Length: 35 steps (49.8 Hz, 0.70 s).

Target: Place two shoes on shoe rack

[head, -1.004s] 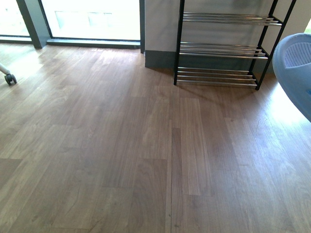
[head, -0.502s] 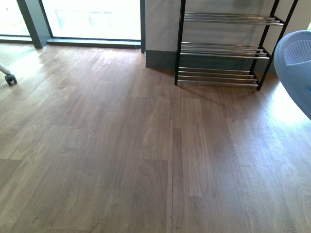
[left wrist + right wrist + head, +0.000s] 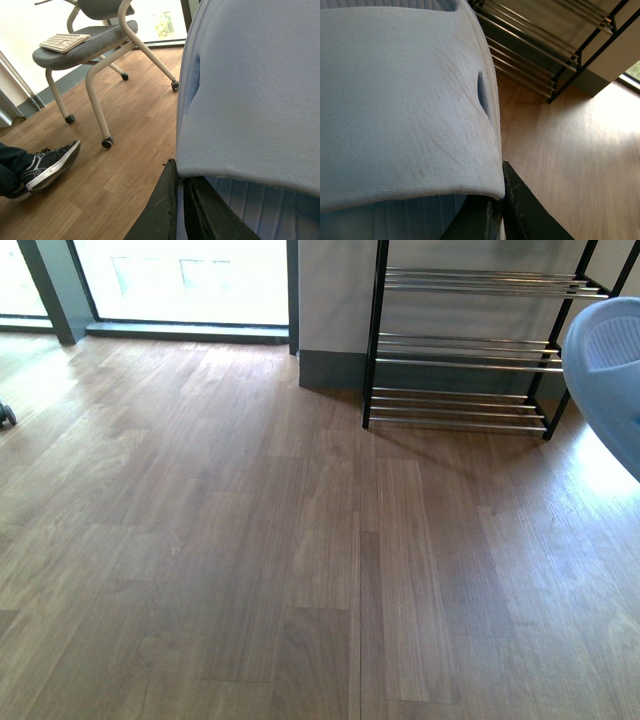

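In the left wrist view a pale blue slide (image 3: 250, 90) fills most of the picture, and my left gripper (image 3: 179, 175) is shut on its edge. My right gripper (image 3: 496, 192) is shut on the rim of the same pale blue slide (image 3: 400, 100), held above the floor near the shoe rack (image 3: 540, 50). From the front, the black rack with silver bars (image 3: 470, 344) stands against the wall at the upper right. Part of a slide (image 3: 610, 370) hangs in the air at the right edge beside it. Neither gripper shows in the front view.
Wooden floor (image 3: 250, 540) stretches in front of the rack. A wheeled grey chair (image 3: 95, 50) carrying a keyboard (image 3: 64, 42) stands off to the left arm's side. A person's black sneaker (image 3: 50, 165) rests on the floor near it. A window (image 3: 180, 280) lies beyond.
The front view has shifted: the rack now sits a little lower and further right, and the castor at the left edge has slid almost out of sight. The slide stays at the right edge.
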### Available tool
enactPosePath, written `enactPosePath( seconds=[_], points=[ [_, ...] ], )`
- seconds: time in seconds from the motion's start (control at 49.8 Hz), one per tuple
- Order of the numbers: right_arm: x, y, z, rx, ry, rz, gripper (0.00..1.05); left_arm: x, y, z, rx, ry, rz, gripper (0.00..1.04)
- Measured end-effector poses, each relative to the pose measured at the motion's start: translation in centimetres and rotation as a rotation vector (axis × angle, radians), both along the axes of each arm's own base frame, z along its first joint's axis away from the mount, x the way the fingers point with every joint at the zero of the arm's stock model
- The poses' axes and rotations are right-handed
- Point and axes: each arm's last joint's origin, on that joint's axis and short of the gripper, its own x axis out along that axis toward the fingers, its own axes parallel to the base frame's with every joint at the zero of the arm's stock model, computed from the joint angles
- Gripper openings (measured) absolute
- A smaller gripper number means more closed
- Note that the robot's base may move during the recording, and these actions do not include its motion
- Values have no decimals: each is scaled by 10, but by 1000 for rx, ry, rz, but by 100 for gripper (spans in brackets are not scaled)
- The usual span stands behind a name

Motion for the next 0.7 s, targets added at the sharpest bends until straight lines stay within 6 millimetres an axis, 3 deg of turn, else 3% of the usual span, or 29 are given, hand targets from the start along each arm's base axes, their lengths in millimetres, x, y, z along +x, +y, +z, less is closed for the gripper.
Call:
enactPosePath(
  seconds=[0.703],
  points=[
    [0, 0, 0, 0, 0, 0, 2, 0, 0, 0, 0, -1, 2, 2]
  ],
)
